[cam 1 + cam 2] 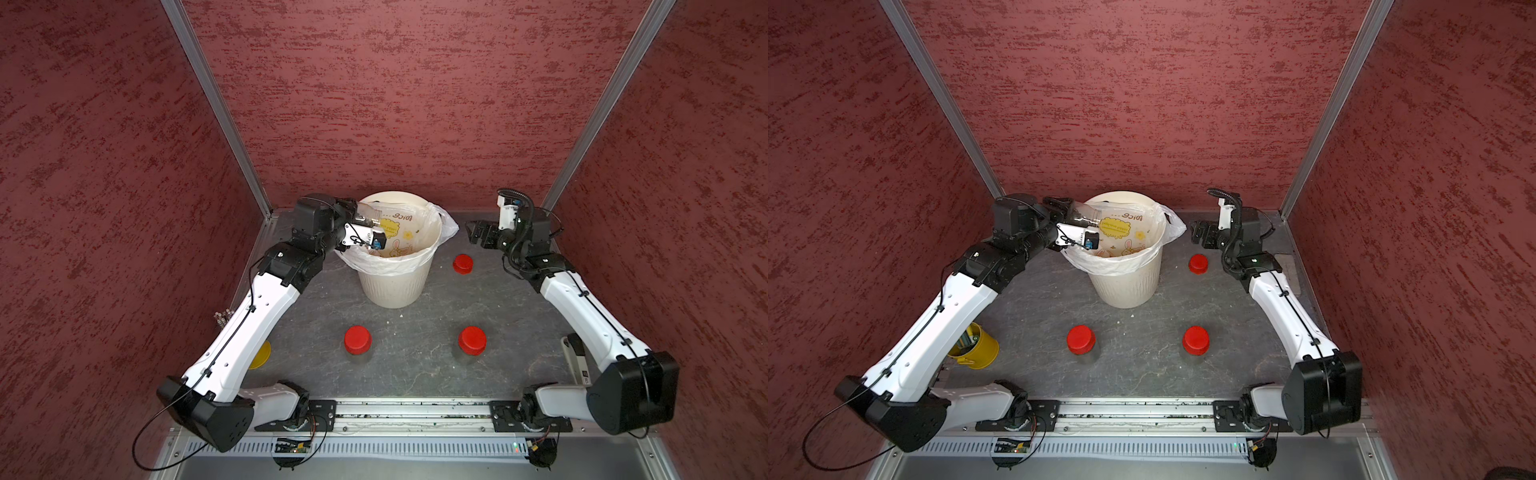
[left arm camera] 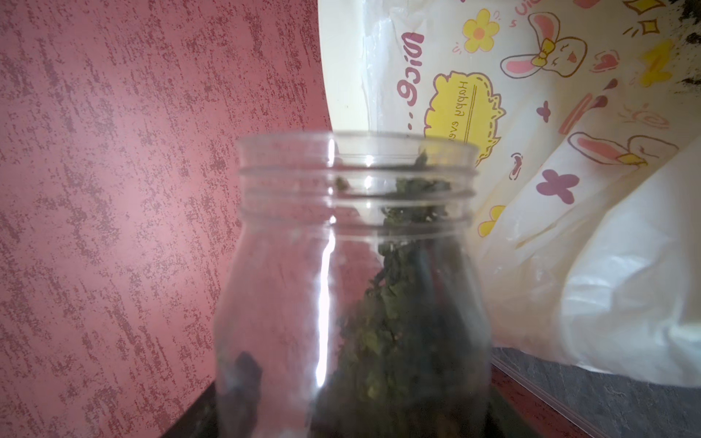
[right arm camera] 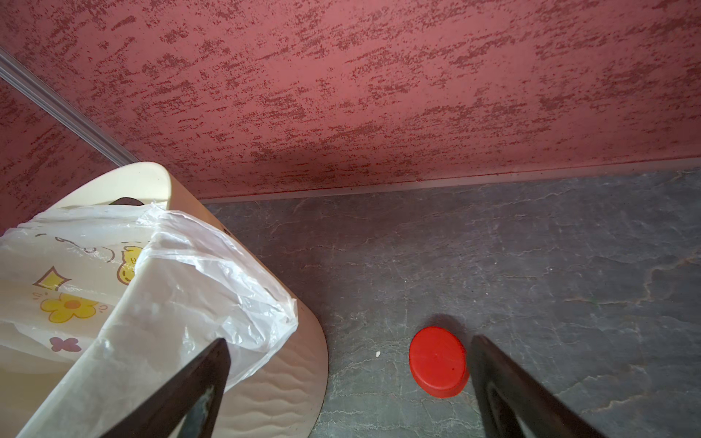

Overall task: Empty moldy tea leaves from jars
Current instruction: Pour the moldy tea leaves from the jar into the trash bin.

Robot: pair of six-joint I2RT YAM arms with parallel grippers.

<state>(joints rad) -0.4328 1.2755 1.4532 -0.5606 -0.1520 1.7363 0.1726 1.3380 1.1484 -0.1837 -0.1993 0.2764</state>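
- Closest to the lens, filling the left wrist view, is the open jar (image 2: 352, 265). It's clear, its threaded neck is bare, and dark green tea leaves (image 2: 402, 303) are heaped along one side, some reaching the neck.
- Both top views show that jar tipped nearly onto its side over the bin (image 1: 392, 286), with the mouth just past the rim on the left-arm side, pointing in at the printed bag (image 1: 446, 226).
- Left claw (image 1: 1063, 210) is clamped down tight on the jar's bottom end. Some tea leaves are already in the bin bag as far as I can tell.
- Right claw (image 1: 477, 236) is spread wide with nothing in it, hanging near the bin on the right-arm side.
- Just beside the bin on that same side, a loose lid (image 3: 438, 362) lies flat on the surface (image 1: 415, 365).
- Two capped jars (image 1: 357, 340) (image 1: 472, 340) stand in front of the bin, toward the arm bases, well apart from each other.
- Handling guess: the jar looks light, stiff and pretty slick.
- I'd grip the straight body below the shoulder, not the threads, and not squeeze too hard.
- Those leaves look clumpy, so they'll probably need a steeper tilt or a shake.
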